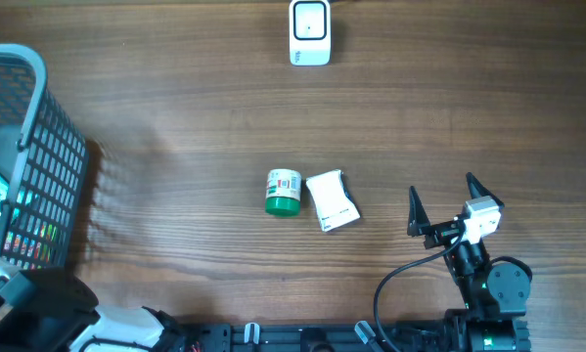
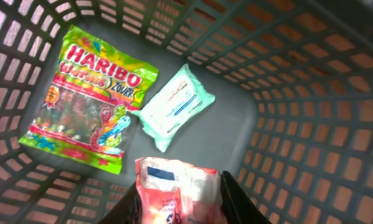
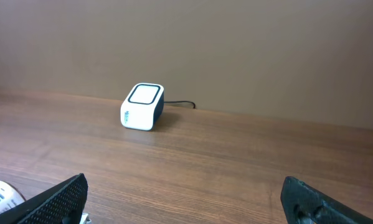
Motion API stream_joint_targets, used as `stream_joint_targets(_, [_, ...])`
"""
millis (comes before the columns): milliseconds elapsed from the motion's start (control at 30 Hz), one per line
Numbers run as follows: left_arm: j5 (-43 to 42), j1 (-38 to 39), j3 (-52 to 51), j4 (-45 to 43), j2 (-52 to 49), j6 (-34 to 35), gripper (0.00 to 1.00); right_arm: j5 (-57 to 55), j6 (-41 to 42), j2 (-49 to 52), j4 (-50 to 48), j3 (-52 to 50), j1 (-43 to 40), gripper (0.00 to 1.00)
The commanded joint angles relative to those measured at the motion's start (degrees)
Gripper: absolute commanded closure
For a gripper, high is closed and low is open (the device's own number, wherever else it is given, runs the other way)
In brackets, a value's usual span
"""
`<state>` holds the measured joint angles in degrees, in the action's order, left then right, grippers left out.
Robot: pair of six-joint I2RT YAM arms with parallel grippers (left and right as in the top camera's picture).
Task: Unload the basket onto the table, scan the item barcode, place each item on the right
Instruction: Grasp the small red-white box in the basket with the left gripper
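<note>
High above the basket (image 2: 311,87) floor, your left gripper (image 2: 183,190) is pinching a pink-and-white pouch (image 2: 170,180) across its width, one finger on each side. The pouch has left the basket floor. The Haribo bag (image 2: 89,93) and the wipes (image 2: 174,106) lie flat beyond it.

Your right gripper (image 1: 441,186) stands spread wide and empty over the table, well apart from the scanner (image 1: 309,32).

Expect the pouch to be light, soft and crinkly. The glossy film is probably slippery, and it will likely sag or swing from a single pinch. A sealed edge should give you the firmest hold, since the filled middle would yield under the pads. No barcode shows on the visible face, so you may have to turn it toward the scanner. Lift straight up to miss the basket wall.
</note>
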<state>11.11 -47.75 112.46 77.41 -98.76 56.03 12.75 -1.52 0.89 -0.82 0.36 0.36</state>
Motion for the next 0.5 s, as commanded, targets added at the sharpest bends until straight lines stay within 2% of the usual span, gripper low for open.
stream_joint_targets(0, [-0.81, -0.37, 0.39, 0.07, 0.63, -0.31, 0.77, -1.01, 0.37, -0.24, -0.13, -0.07, 0.37, 0.0])
stream_joint_targets(133, [-7.98, -0.37, 1.29, -1.27, 4.92, -0.31, 0.76, -1.01, 0.37, -0.24, -0.13, -0.07, 0.37, 0.0])
stream_joint_targets(267, [-21.57, 0.52, 1.92, -1.9, 10.62, -0.31, 0.76, -1.01, 0.39, -0.24, -0.13, -0.07, 0.37, 0.0])
stream_joint_targets(333, [-26.82, 3.19, 1.92, -0.07, 12.92, -0.37, 0.76, -1.01, 0.37, -0.24, -0.13, -0.07, 0.37, 0.0])
stream_joint_targets(467, [-26.4, 14.32, 1.92, 4.11, 14.67, -3.37, 0.76, -1.01, 0.39, -0.24, -0.13, -0.07, 0.37, 0.0])
